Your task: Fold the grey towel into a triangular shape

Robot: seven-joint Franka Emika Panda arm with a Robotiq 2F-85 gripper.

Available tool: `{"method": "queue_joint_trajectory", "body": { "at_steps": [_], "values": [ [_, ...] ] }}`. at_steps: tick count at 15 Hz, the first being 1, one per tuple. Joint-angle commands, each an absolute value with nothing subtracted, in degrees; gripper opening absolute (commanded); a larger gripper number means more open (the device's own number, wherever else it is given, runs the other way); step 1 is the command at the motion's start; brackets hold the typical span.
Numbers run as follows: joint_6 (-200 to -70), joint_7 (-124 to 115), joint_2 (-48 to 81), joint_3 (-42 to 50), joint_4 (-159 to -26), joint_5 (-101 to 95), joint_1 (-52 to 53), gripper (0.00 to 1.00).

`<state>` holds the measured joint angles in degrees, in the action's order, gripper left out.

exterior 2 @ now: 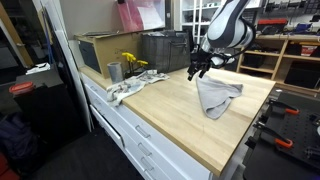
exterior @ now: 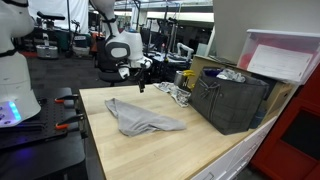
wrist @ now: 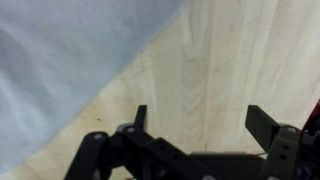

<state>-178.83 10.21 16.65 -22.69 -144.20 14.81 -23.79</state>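
Since the gripper (wrist: 200,118) hangs open and empty beside the grey towel (wrist: 70,60), its loose fold on the table (wrist: 235,50) could slump apart unpressed.

No text, label, brand, number or sign can be read in any view. The pale sheet on the pink-edged clear box (exterior: 283,60), at the upper right of an exterior view, is blank or too small to make out. The same holds for the pink sheet (exterior 2: 142,12) at the top of an exterior view and for the brown cardboard box (exterior 2: 100,52) below it.
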Motion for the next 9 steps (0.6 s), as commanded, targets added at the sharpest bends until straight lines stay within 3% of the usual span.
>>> {"method": "queue_joint_trajectory", "body": {
  "at_steps": [1,4,9],
  "values": [
    [-175.6,17.2,20.5,-29.2,-141.8,13.1,-27.6,1.0],
    [-171.4,21.3,21.7,-30.0,-142.2,10.0,-26.9,1.0],
    [-159.6,23.5,19.5,-22.5,-142.4,5.8,-19.4,1.0]
  ]
}}
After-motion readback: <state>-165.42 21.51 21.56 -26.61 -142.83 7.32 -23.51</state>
